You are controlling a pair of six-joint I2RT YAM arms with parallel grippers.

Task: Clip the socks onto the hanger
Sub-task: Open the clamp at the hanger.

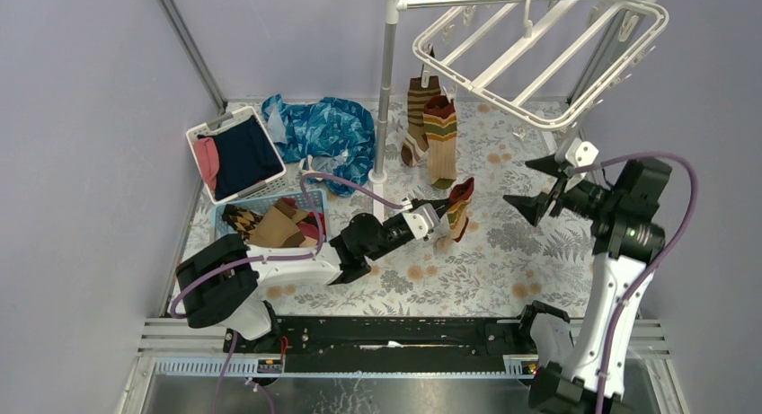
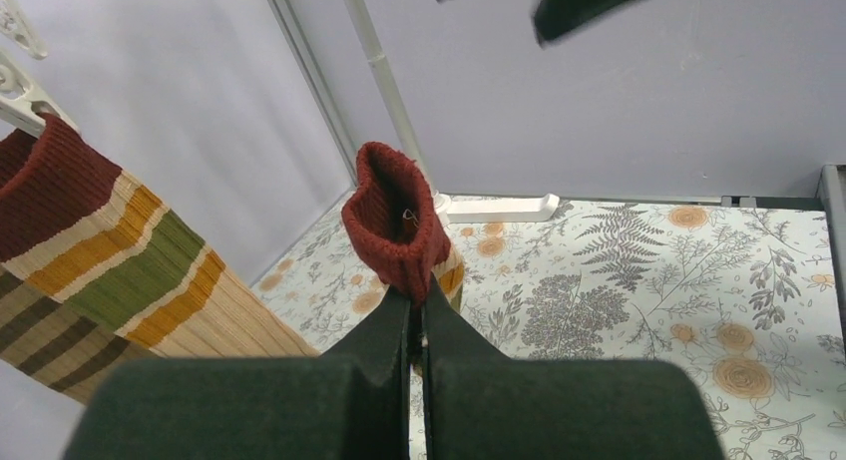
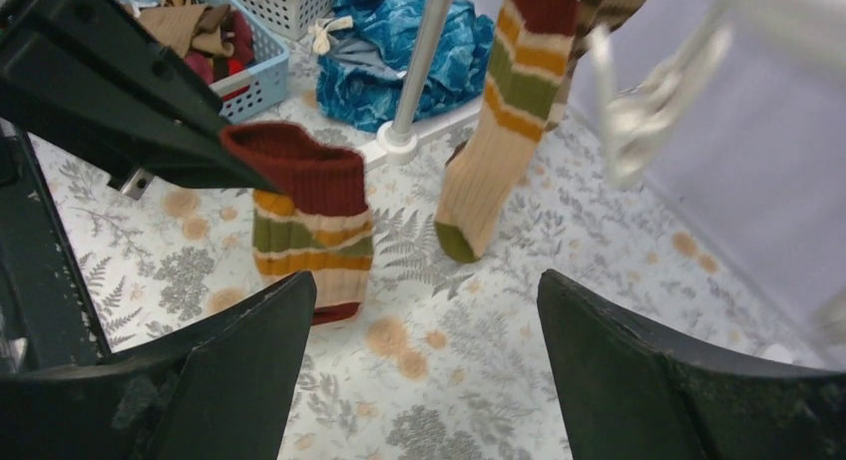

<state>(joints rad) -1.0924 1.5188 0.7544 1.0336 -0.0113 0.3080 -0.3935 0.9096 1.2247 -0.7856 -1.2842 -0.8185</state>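
My left gripper [image 1: 442, 218] is shut on the red cuff of a red, green and orange banded sock [image 1: 461, 207], holding it up above the floral table; the cuff [image 2: 396, 221] stands above the closed jaws, and it also shows in the right wrist view [image 3: 304, 216]. My right gripper [image 1: 539, 188] is open and empty, to the right of the held sock. The white hanger [image 1: 548, 50] hangs at the upper right. Two socks [image 1: 431, 131] hang clipped from its left end: a dark-striped one [image 1: 418, 109] and a banded tan one [image 3: 509, 111].
A blue basket [image 1: 310, 201] with more socks and a white basket [image 1: 199, 134] with navy and pink clothes stand at the left. A blue patterned cloth [image 1: 323, 131] lies beside the upright rack pole [image 1: 386, 91].
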